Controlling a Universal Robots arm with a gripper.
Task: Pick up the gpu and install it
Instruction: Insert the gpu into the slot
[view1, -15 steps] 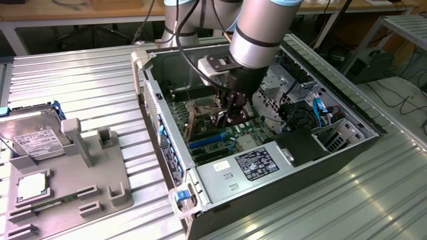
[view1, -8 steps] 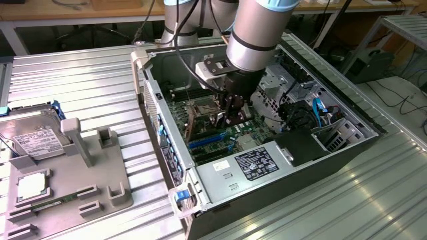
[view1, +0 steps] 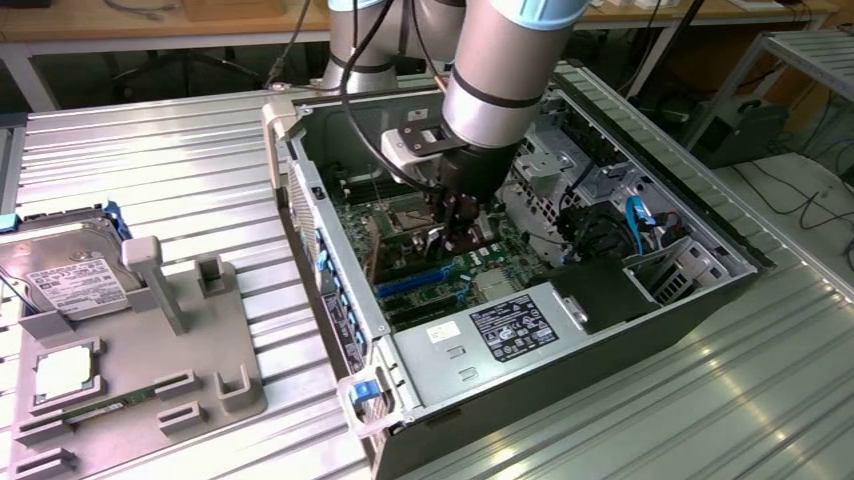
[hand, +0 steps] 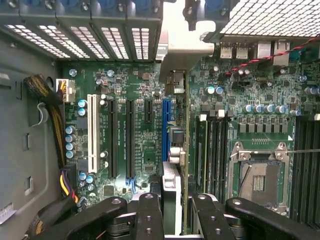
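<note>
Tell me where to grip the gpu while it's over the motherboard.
Probably by the edge farthest from the board, coming from above and pinching its two flat faces. The gpu stands edge-on over the motherboard, and the gripper holds it that way now.

My arm (view1: 497, 70) comes down steeply from above, and my wrist (view1: 461, 150) points nearly straight down. My gripper (view1: 454, 228) hangs vertical, its black fingers (hand: 149, 215) clamped on the gpu (hand: 171, 187), which stands edge-on between them.

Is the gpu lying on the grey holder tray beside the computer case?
No, the gripper holds the gpu edge-on inside the open case, over the motherboard.
</note>
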